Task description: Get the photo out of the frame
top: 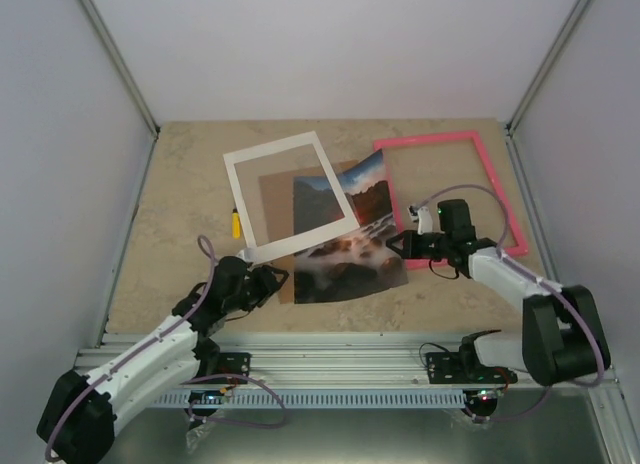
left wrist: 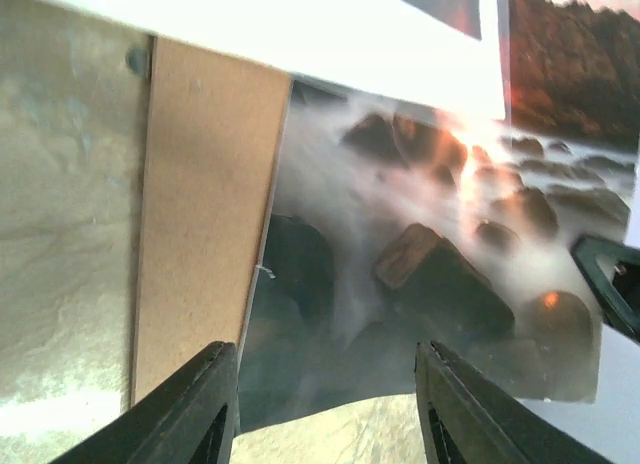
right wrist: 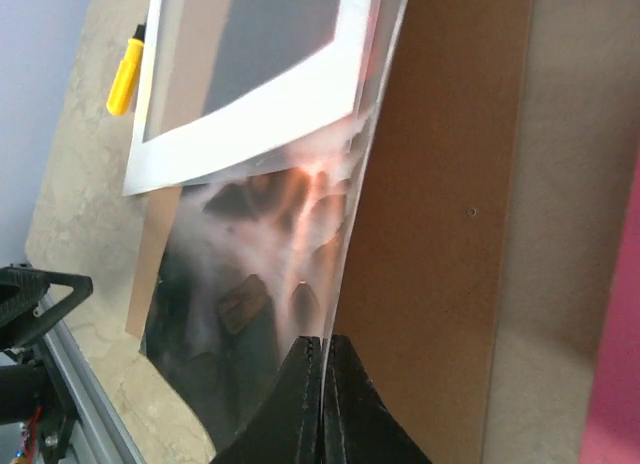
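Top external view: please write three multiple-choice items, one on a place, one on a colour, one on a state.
1. Where is the pink frame relative to the photo? A on top of it; B to its right; C under it.
2. What colour is the mat border? A white; B yellow; C brown.
3. The right gripper is: A open; B shut on the photo's edge; C shut on the frame.
Key: B, it lies at the right, not stacked; A, plainly white; B, it pinches the photo's edge.

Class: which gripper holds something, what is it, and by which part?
The right gripper pinches the photo by its right edge, lifted off the backing board. The left gripper is open, holding nothing.
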